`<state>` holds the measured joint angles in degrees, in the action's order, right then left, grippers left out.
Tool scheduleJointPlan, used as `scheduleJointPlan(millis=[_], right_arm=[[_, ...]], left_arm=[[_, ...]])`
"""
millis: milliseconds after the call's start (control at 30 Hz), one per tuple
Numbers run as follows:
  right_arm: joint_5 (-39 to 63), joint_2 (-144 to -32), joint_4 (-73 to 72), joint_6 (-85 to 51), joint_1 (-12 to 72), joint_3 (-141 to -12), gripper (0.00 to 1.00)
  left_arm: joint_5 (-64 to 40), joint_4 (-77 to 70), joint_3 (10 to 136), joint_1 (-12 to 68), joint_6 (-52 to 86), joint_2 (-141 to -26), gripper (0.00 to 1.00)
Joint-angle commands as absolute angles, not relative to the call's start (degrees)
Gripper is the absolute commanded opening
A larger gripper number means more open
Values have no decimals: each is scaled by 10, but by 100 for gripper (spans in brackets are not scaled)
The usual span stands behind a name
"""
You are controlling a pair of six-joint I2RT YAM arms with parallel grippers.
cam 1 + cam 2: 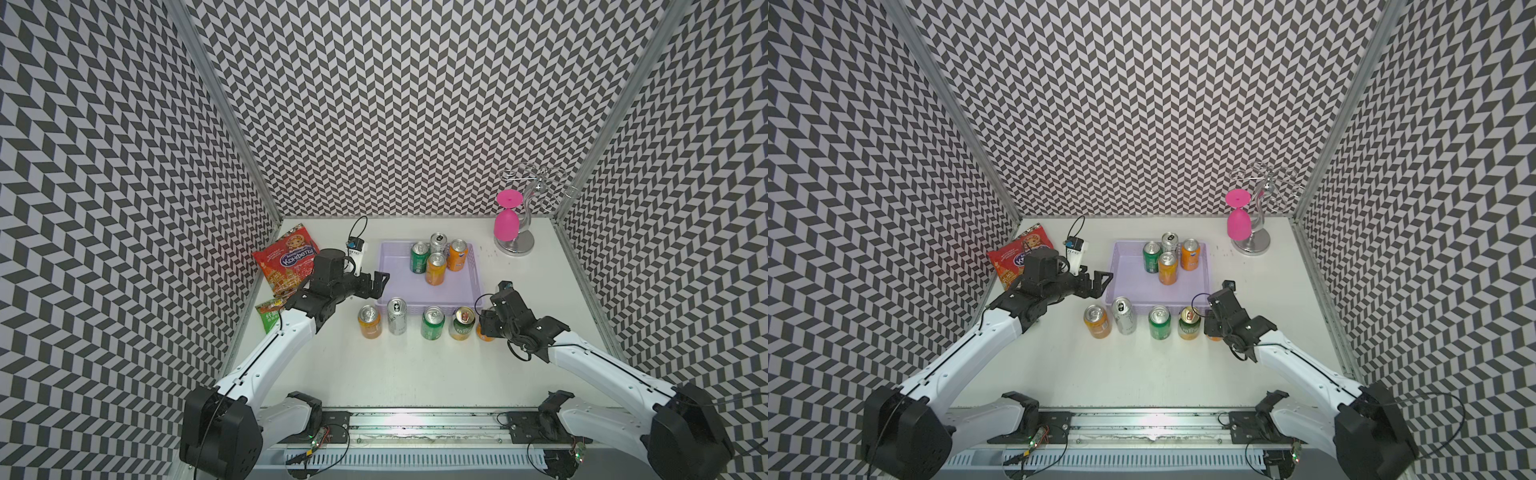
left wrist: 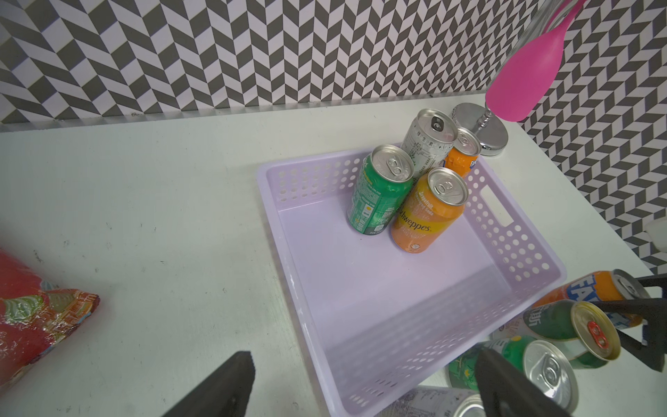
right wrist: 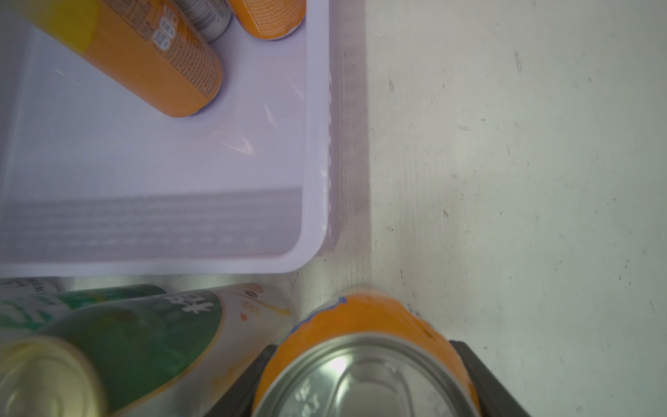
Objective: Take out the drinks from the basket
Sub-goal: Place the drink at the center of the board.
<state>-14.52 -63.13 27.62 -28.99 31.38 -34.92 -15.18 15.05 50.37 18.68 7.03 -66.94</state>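
My left claw [image 1: 376, 283] hangs wide open and empty over the basket's [image 1: 474, 266] near corner, my right claw [image 3: 364, 355] grips an orange can [image 3: 364, 314] standing on the counter [image 1: 415, 365] beside four others [image 1: 432, 323], and four cans [image 1: 435, 269] stand inside the basket.

In both top views the right gripper [image 1: 485, 325] covers nearly all of the orange can [image 1: 483, 335] it clasps. The left arm [image 1: 291, 332] hides much of the green snack bag [image 1: 266, 316]. The right wrist view blurs that can's top, which is cropped by the edge.
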Motion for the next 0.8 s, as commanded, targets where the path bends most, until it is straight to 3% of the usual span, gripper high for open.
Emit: scheduleJointPlan(millis=[0, 367, 767], right_arm=[[-170, -633, 223, -292, 318, -351, 60], [-158, -634, 225, -274, 318, -360, 78], [-163, -617, 250, -250, 318, -390, 87]], left_arm=[[-162, 140, 499, 182, 69, -669, 99], [-164, 140, 499, 178, 69, -672, 99], [-162, 138, 498, 176, 69, -671, 99]])
